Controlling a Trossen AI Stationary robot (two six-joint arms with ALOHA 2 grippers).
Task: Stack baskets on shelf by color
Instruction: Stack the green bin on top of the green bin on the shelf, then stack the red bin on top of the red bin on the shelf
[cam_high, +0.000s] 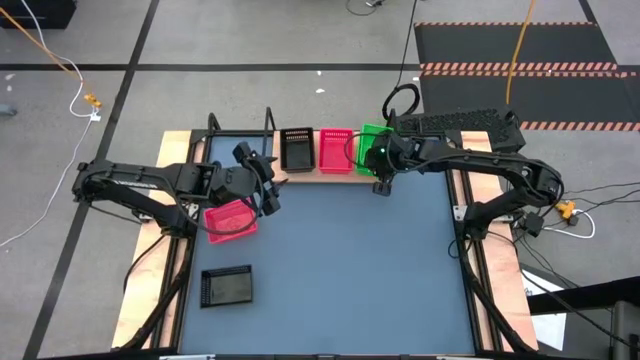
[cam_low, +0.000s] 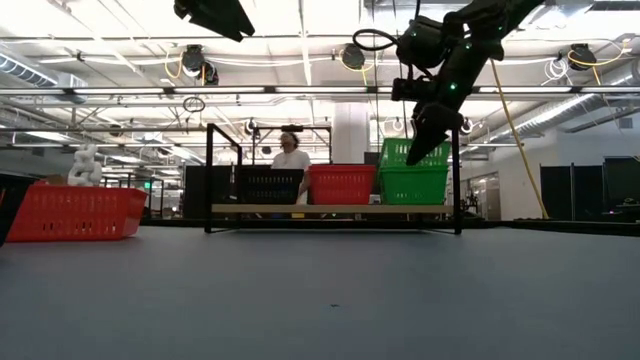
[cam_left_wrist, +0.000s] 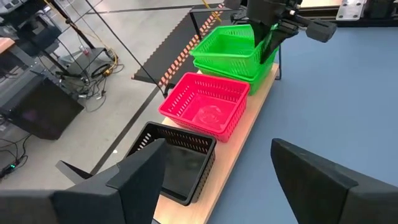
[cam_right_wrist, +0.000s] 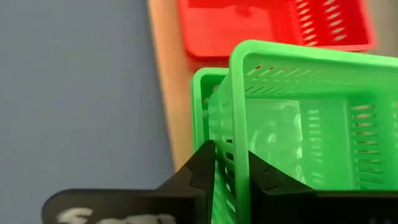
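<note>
From above, the shelf (cam_high: 300, 176) at the bench's (cam_high: 350, 260) far edge carries a black basket (cam_high: 296, 149), a pink-red basket (cam_high: 335, 150) and green baskets (cam_high: 372, 146). The right hand (cam_high: 380, 160) pinches the upper green basket's wall. The left hand (cam_high: 268, 182), fingers spread, hovers near the shelf's left end, above a loose pink-red basket (cam_high: 231, 219); another black basket (cam_high: 227, 286) lies nearer.

At bench level, the upper green basket (cam_low: 414, 152) sits tilted in the lower one (cam_low: 413, 185).

In the right wrist view, the fingers (cam_right_wrist: 198, 171) clamp the green wall (cam_right_wrist: 236, 124).
</note>
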